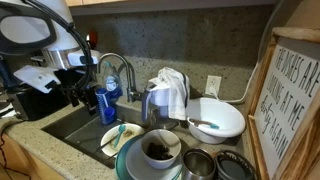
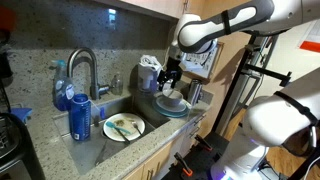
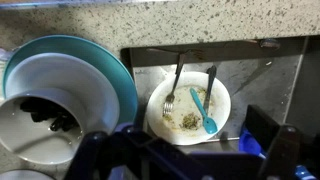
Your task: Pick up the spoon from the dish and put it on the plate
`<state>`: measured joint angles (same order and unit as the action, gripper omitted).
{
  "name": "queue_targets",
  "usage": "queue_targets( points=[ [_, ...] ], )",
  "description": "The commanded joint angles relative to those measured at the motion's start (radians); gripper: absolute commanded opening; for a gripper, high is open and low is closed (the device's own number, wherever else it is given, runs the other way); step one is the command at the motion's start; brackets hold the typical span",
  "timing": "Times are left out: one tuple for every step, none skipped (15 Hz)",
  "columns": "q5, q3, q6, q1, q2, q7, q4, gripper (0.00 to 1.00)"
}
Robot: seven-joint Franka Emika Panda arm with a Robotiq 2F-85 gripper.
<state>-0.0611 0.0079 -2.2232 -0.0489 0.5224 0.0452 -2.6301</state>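
Observation:
The slim dark spoon (image 1: 207,125) lies inside the large white dish (image 1: 228,115) at the right of the counter. The small cream plate (image 1: 108,143) sits in the sink with food scraps, a fork, a dark utensil and a pale green utensil (image 3: 204,110) on it. It also shows in an exterior view (image 2: 138,127) and in the wrist view (image 3: 225,105). My gripper (image 1: 73,92) is open and empty. It hangs above the sink's left side, far from the dish. It also shows in an exterior view (image 2: 170,80) and in the wrist view (image 3: 180,152).
A teal-rimmed plate (image 1: 128,160) holds a smaller bowl with dark contents (image 1: 160,150). A kettle draped with a cloth (image 1: 166,95), a faucet (image 1: 120,70), a blue bottle (image 1: 108,100) and a framed sign (image 1: 295,100) stand around the sink.

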Motion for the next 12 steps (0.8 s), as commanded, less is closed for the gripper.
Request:
queue_targets(
  points=[
    [-0.004,0.006,0.003,0.007,0.000,-0.003,0.002,1.00],
    [-0.004,0.006,0.003,0.007,0.000,-0.003,0.002,1.00],
    [-0.004,0.006,0.003,0.007,0.000,-0.003,0.002,1.00],
    [-0.004,0.006,0.003,0.007,0.000,-0.003,0.002,1.00],
    [-0.004,0.006,0.003,0.007,0.000,-0.003,0.002,1.00],
    [-0.004,0.006,0.003,0.007,0.000,-0.003,0.002,1.00],
    [-0.004,0.006,0.003,0.007,0.000,-0.003,0.002,1.00],
    [-0.004,0.006,0.003,0.007,0.000,-0.003,0.002,1.00],
    [-0.004,0.006,0.003,0.007,0.000,-0.003,0.002,1.00],
    [-0.004,0.006,0.003,0.007,0.000,-0.003,0.002,1.00],
    [-0.012,-0.006,0.003,0.007,-0.009,-0.016,0.004,1.00],
    [-0.002,-0.011,-0.005,0.022,-0.016,-0.007,0.001,1.00]
  ],
)
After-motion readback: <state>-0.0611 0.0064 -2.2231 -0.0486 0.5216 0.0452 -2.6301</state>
